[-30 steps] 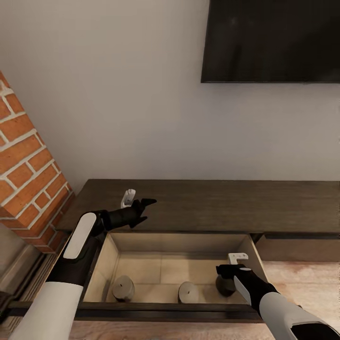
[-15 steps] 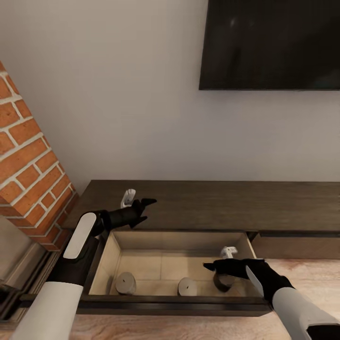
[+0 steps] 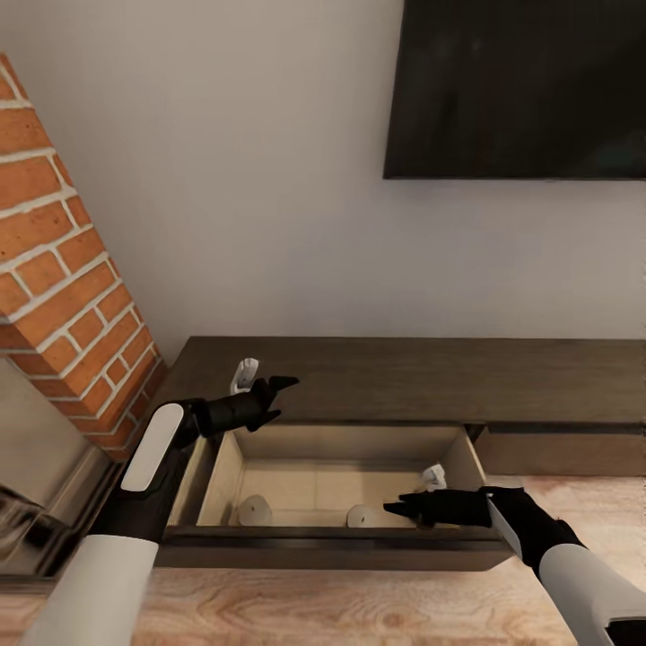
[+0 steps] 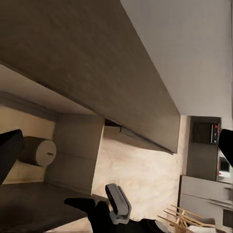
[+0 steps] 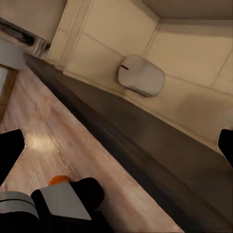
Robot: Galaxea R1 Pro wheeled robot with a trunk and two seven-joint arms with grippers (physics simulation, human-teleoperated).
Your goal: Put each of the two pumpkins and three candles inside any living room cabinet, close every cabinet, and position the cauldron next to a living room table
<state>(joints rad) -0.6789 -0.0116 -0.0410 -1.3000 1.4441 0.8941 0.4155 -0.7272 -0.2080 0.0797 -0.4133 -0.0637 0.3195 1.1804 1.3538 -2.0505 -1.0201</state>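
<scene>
The long dark cabinet (image 3: 404, 386) stands against the wall with one pale-lined drawer (image 3: 332, 549) pulled out. Three candles (image 3: 254, 510) (image 3: 362, 516) stand upright in the drawer. My right gripper (image 3: 404, 509) hovers open above the drawer's right front corner and covers the floor of that corner. A candle (image 5: 141, 75) shows beyond the drawer front in the right wrist view. My left gripper (image 3: 274, 395) is open over the cabinet top at the drawer's back left corner, and its wrist view catches a candle (image 4: 38, 151). A small orange patch (image 5: 59, 179) sits low by the floor, too little to identify. Cauldron and table are out of view.
A red brick chimney breast (image 3: 63, 269) juts out left of the cabinet, close to my left arm. A dark flat screen (image 3: 520, 90) hangs on the wall above. A neighbouring drawer front (image 3: 565, 449) to the right is shut. Light wood floor (image 3: 359, 610) lies in front.
My right gripper has risen off the right-hand candle and drawn back toward the drawer front. The head view has shifted, and the left arm holds its place.
</scene>
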